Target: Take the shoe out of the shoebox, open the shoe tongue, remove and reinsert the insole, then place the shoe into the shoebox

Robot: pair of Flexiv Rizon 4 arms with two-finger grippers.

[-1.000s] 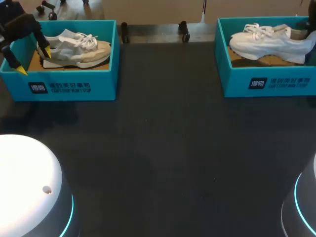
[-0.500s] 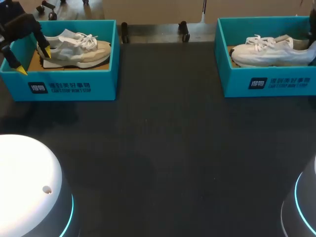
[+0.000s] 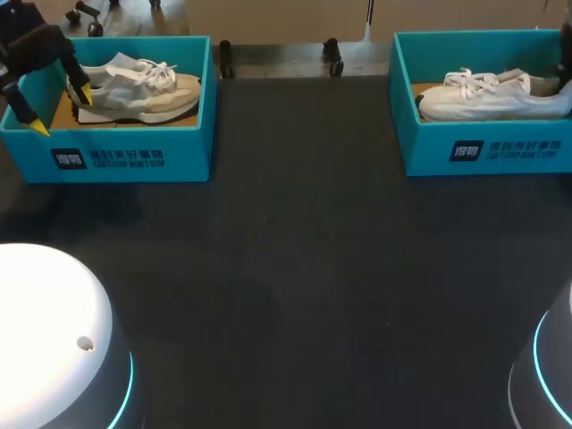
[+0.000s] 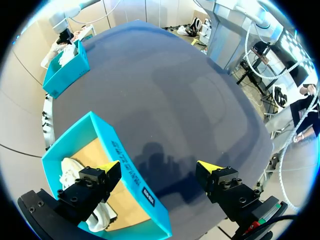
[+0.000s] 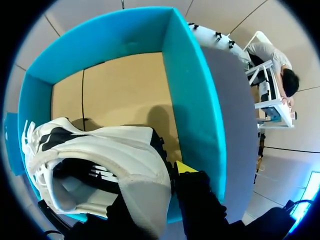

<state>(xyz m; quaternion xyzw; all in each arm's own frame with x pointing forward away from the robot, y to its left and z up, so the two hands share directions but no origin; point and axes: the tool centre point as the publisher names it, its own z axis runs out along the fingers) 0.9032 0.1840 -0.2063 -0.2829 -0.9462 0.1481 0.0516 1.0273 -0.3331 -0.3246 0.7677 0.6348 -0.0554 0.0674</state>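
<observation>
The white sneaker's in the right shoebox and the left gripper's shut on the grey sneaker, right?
The left wrist view shows the left gripper open, straddling the left shoebox's wall, not gripping the grey sneaker. The white sneaker is in the right shoebox.

The head view's edge cuts off the right shoebox [image 3: 483, 147] and the heel of the white shoe [image 3: 496, 98] inside it. At our right gripper [image 5: 155, 172] we see only one yellow fingertip [image 5: 186, 167]; that heel hides the other. One of our left gripper's [image 4: 158, 166] fingers covers part of the grey shoe [image 4: 67, 172].
</observation>
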